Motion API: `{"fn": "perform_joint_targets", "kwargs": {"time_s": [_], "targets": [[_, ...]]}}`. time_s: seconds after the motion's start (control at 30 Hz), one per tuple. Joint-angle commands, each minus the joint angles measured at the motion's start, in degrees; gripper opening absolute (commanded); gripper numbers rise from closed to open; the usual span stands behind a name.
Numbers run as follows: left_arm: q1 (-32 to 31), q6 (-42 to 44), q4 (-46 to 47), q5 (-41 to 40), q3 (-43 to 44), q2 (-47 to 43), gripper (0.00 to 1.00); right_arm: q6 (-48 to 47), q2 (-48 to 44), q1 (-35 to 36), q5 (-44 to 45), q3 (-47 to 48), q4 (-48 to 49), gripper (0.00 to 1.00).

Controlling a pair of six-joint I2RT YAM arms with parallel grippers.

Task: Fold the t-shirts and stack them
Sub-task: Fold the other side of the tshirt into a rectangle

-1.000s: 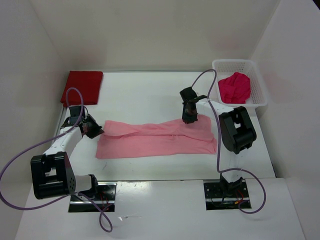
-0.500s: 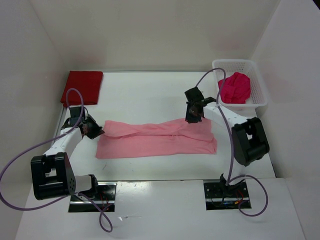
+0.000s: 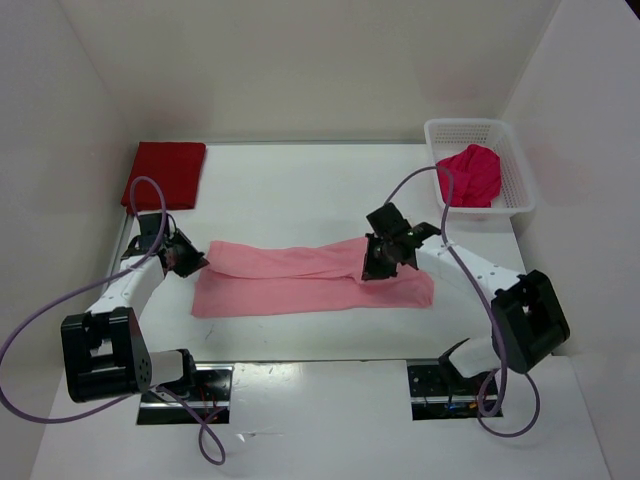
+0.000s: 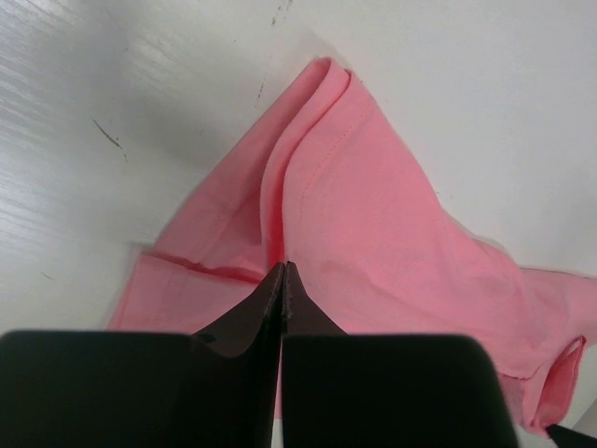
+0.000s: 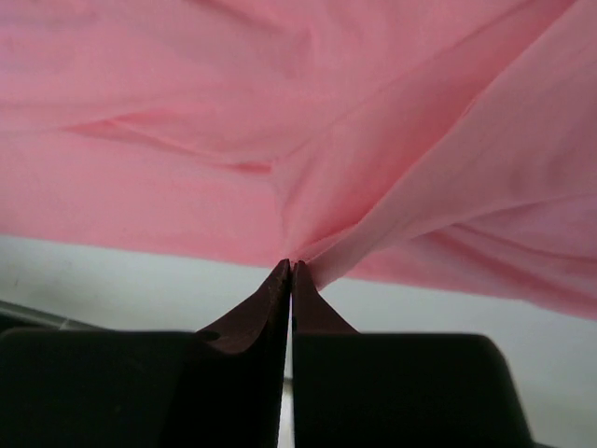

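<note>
**Right gripper** (image 5: 289, 266): fingers pressed together. In the wrist view a ridge of the light pink short-sleeved cloth t-shirt (image 5: 280, 140) runs into the tips, so it is pinching the cloth. In the overhead view the right gripper (image 3: 383, 256) sits right of centre, over the middle of the garment's right portion.

**Left gripper** (image 4: 283, 269): fingers likewise pressed together, nipping the pink cloth (image 4: 373, 215) where a hemmed fold meets the tips. Overhead, the left gripper (image 3: 190, 262) is at the garment's upper left corner.

**Item in hand:** the pink t-shirt (image 3: 300, 282) lies as a long band across the middle of the white table (image 3: 300, 190), running left to right. How many layers each pinch has caught cannot be told.

**Other items:** a dark red cloth t-shirt (image 3: 165, 173) lies flat and squared at the upper left of the frame. A bright magenta-crimson cloth t-shirt (image 3: 470, 175) sits crumpled in the white plastic mesh basket (image 3: 470, 125) at the upper right.

**Assessment:** the step appears to be a fold of the pink garment, with both ends of one edge held.

**Recommendations:**
- Raise both ends together, and only high enough to clear the cloth beneath.
- Hold the span between the grippers lightly taut so the edge travels straight.
- Lay that edge squarely along the opposite one before letting go.

**Risk:** the right pinch looks shallow, a small gather only. A quick or uneven pull could slip it or skew the fold.
</note>
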Motion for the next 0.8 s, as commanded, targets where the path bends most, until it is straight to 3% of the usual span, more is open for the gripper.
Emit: {"fn": "perform_joint_targets", "kwargs": {"time_s": [0.0, 0.27, 0.43, 0.47, 0.53, 0.6, 0.67, 0.77], "targets": [[0.4, -0.8, 1.7, 0.2, 0.1, -1.7, 0.00, 4.7, -3.3, 2.0, -4.0, -2.7, 0.2, 0.03], [0.9, -0.8, -0.1, -3.2, 1.2, -3.9, 0.09, 7.3, -8.5, 2.7, -7.8, -5.1, -1.6, 0.19], [4.4, 0.3, -3.2, -4.4, 7.7, -6.3, 0.28, 5.5, -10.8, 1.8, -3.4, -0.9, -5.2, 0.28], [4.4, 0.3, -2.6, -2.6, 7.7, -6.3, 0.29, 3.6, -9.7, -0.4, -3.3, -0.8, -4.7, 0.28], [3.5, 0.3, -0.5, 0.4, 7.7, -5.0, 0.29, 1.1, -6.0, -3.7, -2.0, 0.6, -2.6, 0.08], [1.4, -0.6, 2.1, 1.6, 7.2, -3.5, 0.29, 0.2, -3.4, -7.4, 1.8, 2.3, -2.0, 0.00], [-2.2, -0.6, 3.2, 2.1, 7.8, -0.2, 0.29, -2.3, -0.1, -9.7, 6.2, 4.8, -0.7, 0.00], [-8.1, -0.6, 5.2, 3.7, 9.1, 4.9, 0.29, -5.3, 4.7, -13.9, 10.3, 7.5, -0.7, 0.17]]}}
